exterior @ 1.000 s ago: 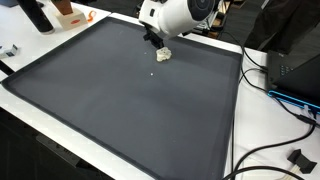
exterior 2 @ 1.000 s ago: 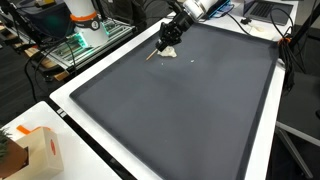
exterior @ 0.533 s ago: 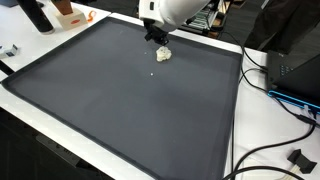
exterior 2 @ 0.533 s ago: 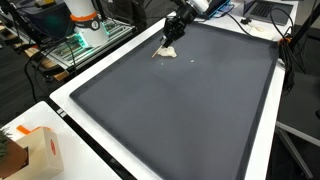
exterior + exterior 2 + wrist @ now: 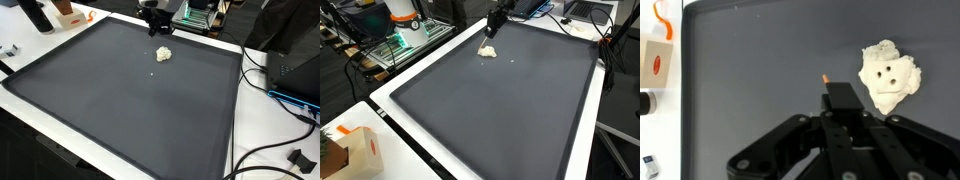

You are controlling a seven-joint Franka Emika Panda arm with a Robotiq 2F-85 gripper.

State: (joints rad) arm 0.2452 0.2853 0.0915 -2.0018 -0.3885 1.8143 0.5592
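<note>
A small white lumpy object with dark dots [image 5: 163, 54] [image 5: 489, 51] lies on the dark grey mat [image 5: 130, 110] [image 5: 500, 110] near its far edge. In the wrist view this white lump [image 5: 890, 75] sits to the right of and just beyond the fingertips. My gripper [image 5: 160, 30] [image 5: 492, 32] [image 5: 843, 97] hangs above the lump, apart from it. Its jaws are pressed together. A thin stick with an orange tip [image 5: 825, 76] pokes out from between them. A tiny pale speck [image 5: 152, 72] lies on the mat near the lump.
A white border [image 5: 420, 160] frames the mat. An orange-and-white box [image 5: 358, 148] [image 5: 656, 64] stands off the mat. A dark bottle [image 5: 36, 15] and black cables [image 5: 285, 95] lie at the table's sides. Green electronics [image 5: 398, 45] sit beyond the edge.
The gripper has lifted up and back from just beside the white lump toward the mat's far edge, still shut. The lump has stayed in place.
</note>
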